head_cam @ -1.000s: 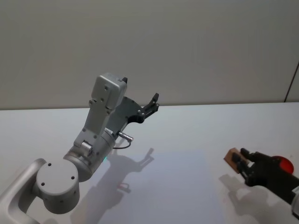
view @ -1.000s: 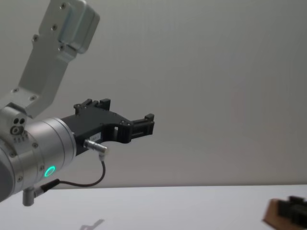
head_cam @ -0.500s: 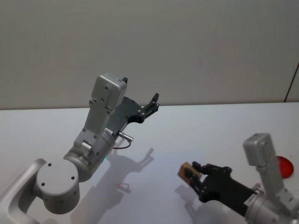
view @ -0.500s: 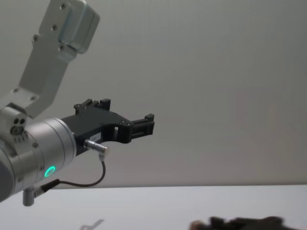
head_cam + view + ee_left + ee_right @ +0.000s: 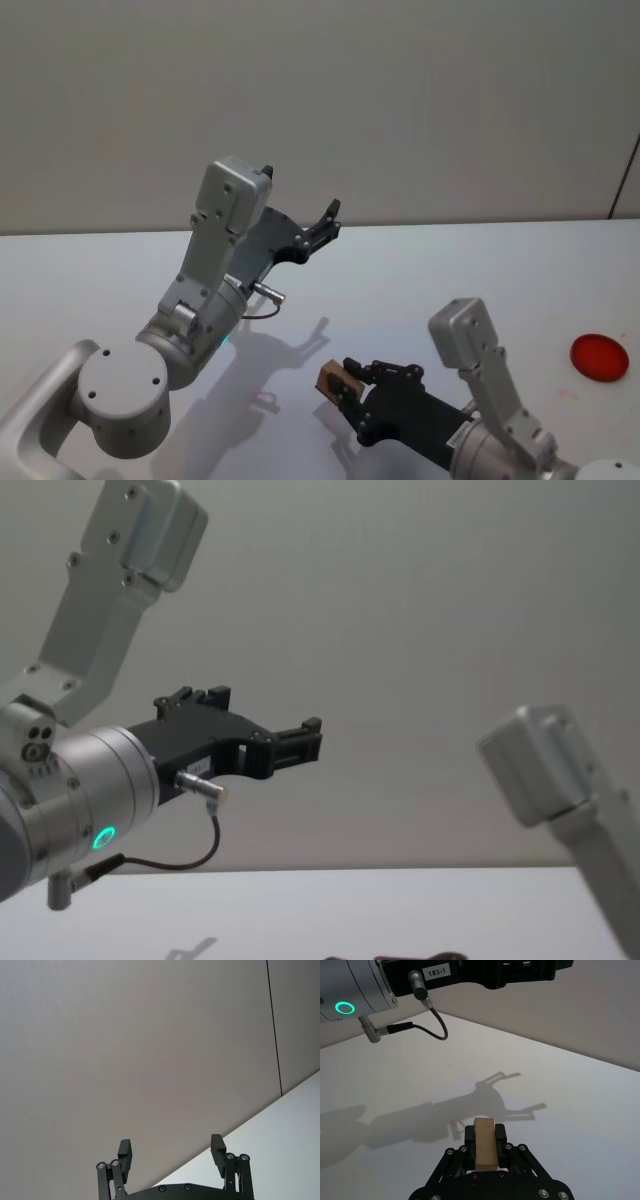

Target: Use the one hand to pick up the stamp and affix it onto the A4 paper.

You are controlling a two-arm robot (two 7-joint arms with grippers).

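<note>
Black fingers [image 5: 470, 1136] of right gripper [image 5: 485, 1132] are clamped on the stamp [image 5: 485, 1152], a pale wooden block held upright btw. the two pads, its top end poking out past the tips. In head view the right gripper [image 5: 343, 388] sits at approx. 5 o'clock of the frame, tips aimed toward 9 o'clock, w/ the stamp [image 5: 333, 378] at the leading end over the white bench [image 5: 430, 280]. Can't tell if the block touches the surface; a shadow lies just beside it at 6 o'clock. Behind the fingers, the black gripper body runs back to the right arm's pale grey boxy link [image 5: 470, 345], which in chest view rises at 3 o'clock [image 5: 560, 770]. A red disc [image 5: 600, 357] lies on the bench at 3 o'clock from the stamp, well apart. At 12 o'clock from the stamp, the left gripper [image 5: 328, 218] hangs high off the bench, tips toward 1 o'clock, fingers spread apart w/ nothing btw. them [image 5: 170, 1147], grey wall [image 5: 150, 1035] beyond. Its silver cylinder arm carries a green ring [image 5: 103, 837] and a looped cable [image 5: 190, 860].
</note>
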